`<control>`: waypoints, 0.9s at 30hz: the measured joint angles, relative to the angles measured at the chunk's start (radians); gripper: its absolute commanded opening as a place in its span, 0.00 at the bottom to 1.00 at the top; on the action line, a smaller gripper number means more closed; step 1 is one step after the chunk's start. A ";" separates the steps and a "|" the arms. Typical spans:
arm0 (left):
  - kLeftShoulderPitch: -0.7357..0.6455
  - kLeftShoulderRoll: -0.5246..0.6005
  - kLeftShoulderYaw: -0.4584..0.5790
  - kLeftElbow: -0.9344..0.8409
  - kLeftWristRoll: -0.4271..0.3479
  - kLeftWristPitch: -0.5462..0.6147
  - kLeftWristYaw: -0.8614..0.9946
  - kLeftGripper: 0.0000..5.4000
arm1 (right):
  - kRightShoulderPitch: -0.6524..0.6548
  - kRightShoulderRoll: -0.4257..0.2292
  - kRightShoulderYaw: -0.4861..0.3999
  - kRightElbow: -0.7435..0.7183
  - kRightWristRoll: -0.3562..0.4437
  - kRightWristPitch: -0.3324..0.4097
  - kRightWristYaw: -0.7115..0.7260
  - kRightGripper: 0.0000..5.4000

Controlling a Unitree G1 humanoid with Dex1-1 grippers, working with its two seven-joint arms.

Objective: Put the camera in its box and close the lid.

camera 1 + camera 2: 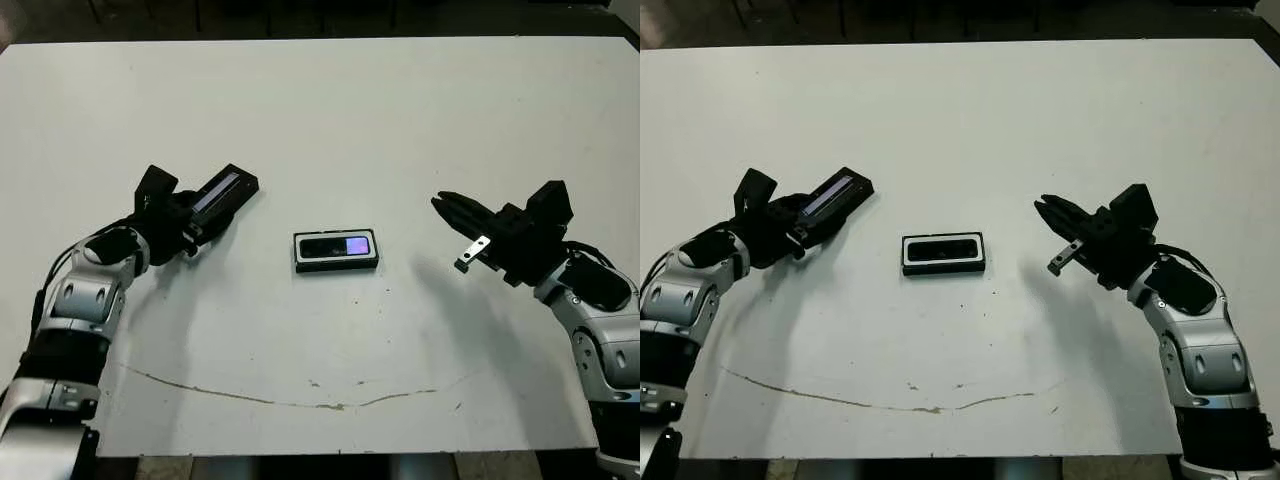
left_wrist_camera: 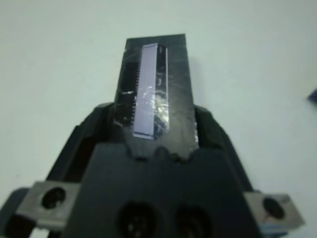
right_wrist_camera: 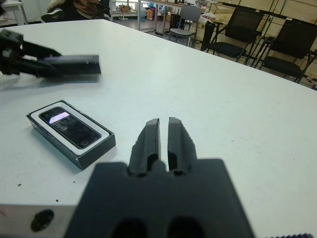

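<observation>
The box [image 1: 336,264] sits mid-table, a shallow black tray with a white lining. The camera [image 1: 338,246] lies flat inside it, its bluish-purple screen lit at one end; the right wrist view shows the camera [image 3: 69,127] in the box [image 3: 94,150] too. My left gripper [image 1: 198,222] is shut on the lid [image 1: 222,190], held above the table to the left of the box, its pale grey-blue strip [image 2: 150,89] facing up. My right gripper [image 1: 446,205] hovers right of the box, fingers [image 3: 148,139] shut and holding nothing.
A thin brown line [image 1: 270,400] runs across the table near its front edge. Beyond the table's far side, the right wrist view shows dark chairs [image 3: 233,34] and a seated person [image 3: 74,9].
</observation>
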 measured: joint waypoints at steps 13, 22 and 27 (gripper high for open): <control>-0.110 0.073 -0.062 -0.105 -0.153 0.063 -0.367 0.53 | 0.000 -0.006 -0.019 -0.004 0.021 0.004 0.001 0.00; -0.170 0.080 -0.171 0.045 -0.109 0.017 -0.538 0.53 | -0.001 -0.016 -0.029 -0.004 0.047 0.021 0.003 0.00; -0.194 0.076 -0.195 0.106 -0.080 0.016 -0.554 0.53 | -0.001 -0.017 -0.029 -0.001 0.052 0.021 0.011 0.00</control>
